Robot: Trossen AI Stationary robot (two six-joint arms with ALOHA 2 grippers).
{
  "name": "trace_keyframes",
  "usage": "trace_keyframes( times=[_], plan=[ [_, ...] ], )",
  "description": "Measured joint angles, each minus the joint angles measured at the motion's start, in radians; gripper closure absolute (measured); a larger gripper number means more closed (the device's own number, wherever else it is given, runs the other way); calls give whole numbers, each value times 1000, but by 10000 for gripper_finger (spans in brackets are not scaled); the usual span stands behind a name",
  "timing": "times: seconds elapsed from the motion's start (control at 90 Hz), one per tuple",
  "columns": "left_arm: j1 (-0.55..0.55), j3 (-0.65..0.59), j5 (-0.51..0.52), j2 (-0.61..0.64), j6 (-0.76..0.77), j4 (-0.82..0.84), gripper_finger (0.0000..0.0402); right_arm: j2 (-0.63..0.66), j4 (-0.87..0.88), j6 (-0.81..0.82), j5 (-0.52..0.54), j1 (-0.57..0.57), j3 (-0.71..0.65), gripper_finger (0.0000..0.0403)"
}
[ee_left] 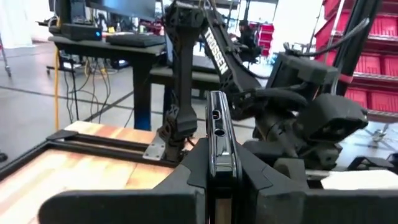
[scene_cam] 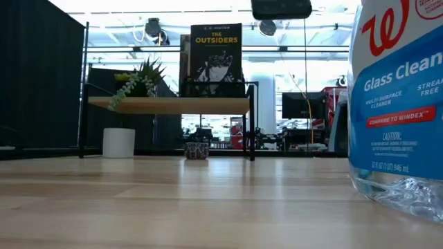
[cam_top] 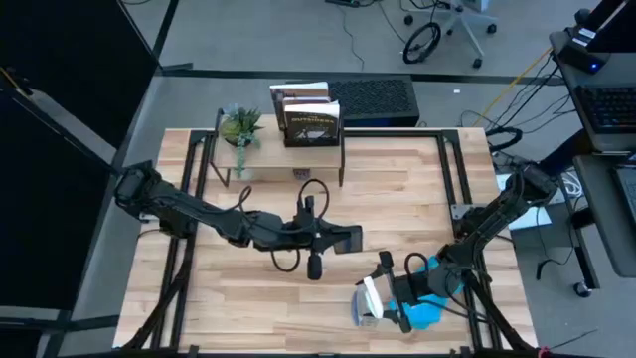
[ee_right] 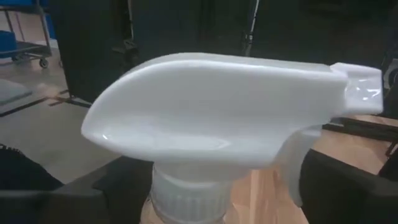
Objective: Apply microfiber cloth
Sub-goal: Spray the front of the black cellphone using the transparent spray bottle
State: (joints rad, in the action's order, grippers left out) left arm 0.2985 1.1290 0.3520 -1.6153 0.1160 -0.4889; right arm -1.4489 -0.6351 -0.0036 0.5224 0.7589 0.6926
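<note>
This is a robotics lab or workshop rather than a home. The wooden table (cam_top: 298,288) stands on a bare grey floor, with loose cables (cam_top: 527,75) running across it and a wheeled office chair (cam_top: 452,25) behind. Beyond the table are desks with a keyboard (ee_left: 134,38) and monitor (scene_cam: 299,105) — and red storage bins (ee_left: 367,59) on shelving.

Worktop (cam_top: 258,288) layout: shelf (cam_top: 281,147) at 12 o'clock edge, plant (cam_top: 239,127) on its left end, book (cam_top: 311,122) on its right. Phone (cam_top: 343,239) at centre in left pincer (cam_top: 350,239). Spray bottle (cam_top: 371,301) at 5 o'clock, microfiber cloth (cam_top: 425,302) just right of it.
</note>
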Motion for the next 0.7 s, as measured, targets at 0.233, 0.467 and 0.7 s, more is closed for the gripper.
trace_keyframes(
  times=[0.233,0.467,0.7],
  plan=[
    [-3,0,-2,-1,7,-2,388,5,27,53,2,-6,4,174],
    [-3,0,-9,-1,9,1,388,3,24,55,-5,-6,3,191],
    [-3,0,-10,-1,9,11,388,3,25,59,-6,-6,2,198]
  ],
)
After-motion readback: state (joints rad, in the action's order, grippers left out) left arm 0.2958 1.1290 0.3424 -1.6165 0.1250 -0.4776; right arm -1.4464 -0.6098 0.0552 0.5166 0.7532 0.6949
